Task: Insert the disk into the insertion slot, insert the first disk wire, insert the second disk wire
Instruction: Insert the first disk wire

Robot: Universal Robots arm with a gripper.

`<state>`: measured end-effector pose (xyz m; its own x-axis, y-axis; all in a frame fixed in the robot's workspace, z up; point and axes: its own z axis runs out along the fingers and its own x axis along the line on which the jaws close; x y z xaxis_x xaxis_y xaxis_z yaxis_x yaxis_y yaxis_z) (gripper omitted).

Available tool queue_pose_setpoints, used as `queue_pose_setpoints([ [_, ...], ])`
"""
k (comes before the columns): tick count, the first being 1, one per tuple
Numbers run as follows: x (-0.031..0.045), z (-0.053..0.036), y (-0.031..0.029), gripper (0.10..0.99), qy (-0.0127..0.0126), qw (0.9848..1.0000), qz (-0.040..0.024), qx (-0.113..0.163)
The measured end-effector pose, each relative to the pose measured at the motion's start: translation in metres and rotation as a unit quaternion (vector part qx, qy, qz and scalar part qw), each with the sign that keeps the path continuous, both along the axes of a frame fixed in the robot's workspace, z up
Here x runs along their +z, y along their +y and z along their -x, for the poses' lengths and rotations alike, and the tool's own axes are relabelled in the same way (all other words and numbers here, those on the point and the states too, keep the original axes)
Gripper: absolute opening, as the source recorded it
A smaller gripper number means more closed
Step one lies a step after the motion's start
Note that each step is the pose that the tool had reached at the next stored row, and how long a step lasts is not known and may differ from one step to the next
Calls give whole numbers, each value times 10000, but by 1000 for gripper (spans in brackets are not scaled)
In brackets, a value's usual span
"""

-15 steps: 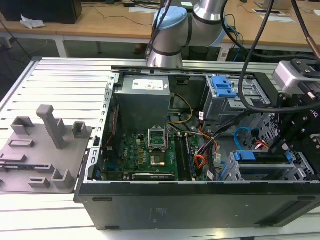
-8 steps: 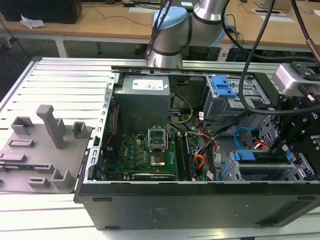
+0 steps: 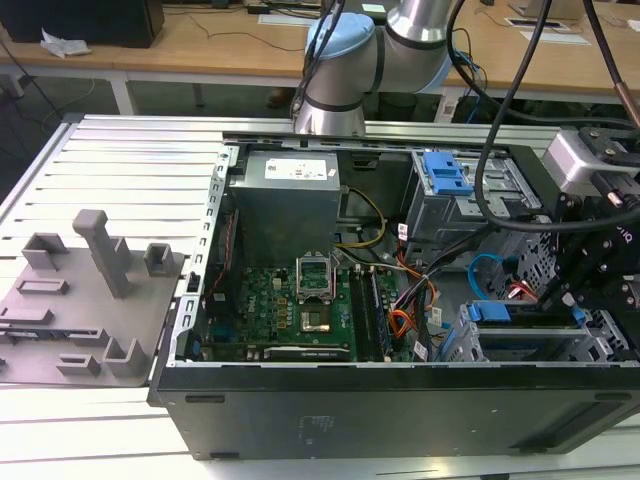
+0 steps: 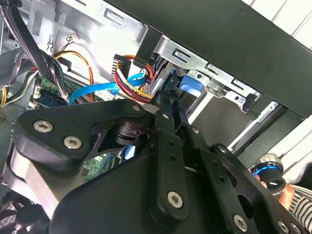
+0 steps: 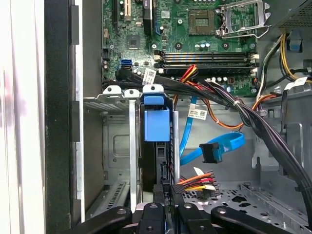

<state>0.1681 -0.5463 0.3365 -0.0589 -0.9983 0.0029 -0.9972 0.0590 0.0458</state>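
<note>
The gripper [image 5: 166, 190], jaws drawn narrow on the black plug of the multicoloured disk wire [image 5: 195, 181], holds that plug against the edge of the disk [image 5: 157, 122]. The disk stands on edge inside the insertion slot [image 5: 117, 100], with its blue carrier tab at the mouth. In the first wrist view the blue disk wire [image 5: 212, 152] hangs loose beside the cage, its plug clear of the disk. The second wrist view, looking along the fingers [image 4: 168, 146], has the red and yellow strands fanning off at the tips. The exterior view places the work at that view's right end of the open computer case [image 3: 400, 410]. A white label on the power supply [image 3: 285, 200] and white tags on the cables carry print that cannot be made out. A black cable bundle [image 5: 243, 112] crosses just past the slot's mouth. The motherboard [image 3: 300, 300] lies beyond it. A larger bay with a blue latch [image 3: 445, 175] stands near. A grey fixture plate [image 3: 80, 290] lies outside the case.
</note>
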Motion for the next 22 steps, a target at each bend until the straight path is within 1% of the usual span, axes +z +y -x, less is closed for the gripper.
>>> queue_pose_setpoints([
  [4,-4,1,0,188,1,10000,-4,-1],
  [5,-3,1,0,251,0,10000,-3,-1],
  [6,-2,1,1,251,0,10000,-2,-1],
  [7,17,0,0,251,0,10000,-1,0],
  [8,77,0,0,251,0,10000,-1,0],
  [10,225,0,0,251,0,10000,0,0],
  [11,281,0,0,251,0,10000,-2,0],
  [12,312,0,1,251,0,10000,-1,0],
  [13,323,0,0,251,0,10000,-1,0],
  [21,339,0,0,239,0,10000,-1,0],
  [22,341,0,0,173,0,10000,-1,0],
])
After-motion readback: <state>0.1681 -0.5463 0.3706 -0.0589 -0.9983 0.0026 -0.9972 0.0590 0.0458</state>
